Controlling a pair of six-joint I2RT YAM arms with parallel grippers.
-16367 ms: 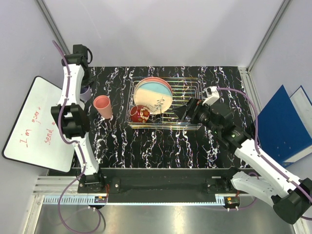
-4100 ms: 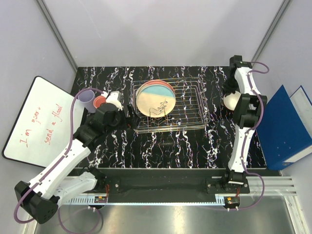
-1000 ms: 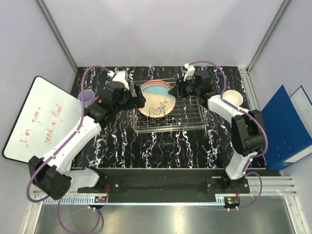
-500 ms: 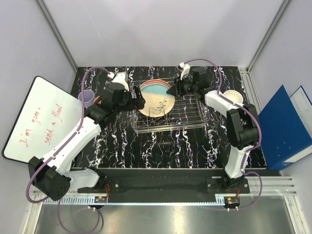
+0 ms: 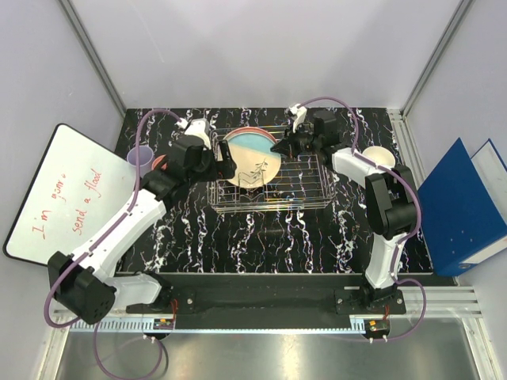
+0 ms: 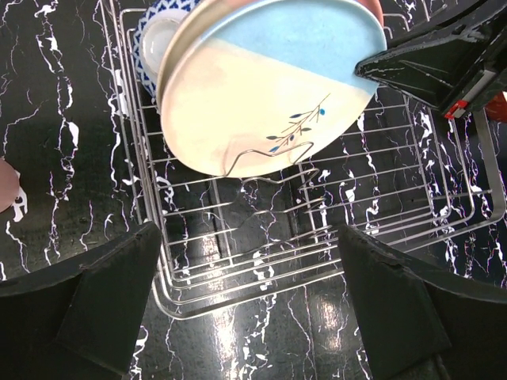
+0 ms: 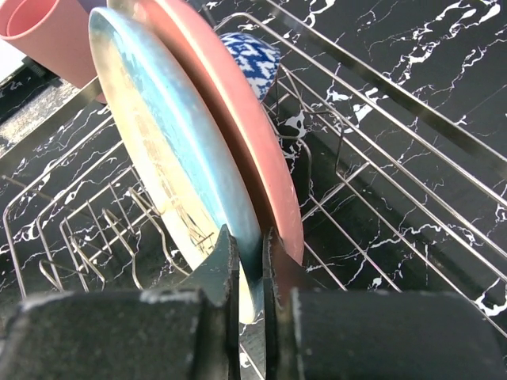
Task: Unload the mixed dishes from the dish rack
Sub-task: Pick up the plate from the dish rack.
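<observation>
Dish rack (image 5: 309, 178) is sitting on the worktop (image 5: 261, 237). Blue-and-cream plate (image 7: 158, 150) is standing on edge in it, w/ the pink plate (image 7: 238, 134) just behind. R tool (image 7: 247, 245) is pinching the blue-and-cream plate's rim. L tool (image 6: 247, 233) is hanging wide open over the rack.

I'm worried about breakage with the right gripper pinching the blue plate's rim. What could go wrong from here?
The right gripper holds the blue plate only by its rim; the plate might swing or slip when lifted. The pink plate stands close behind it and may topple. A rack wire crosses the plate's front and could snag it.
</observation>
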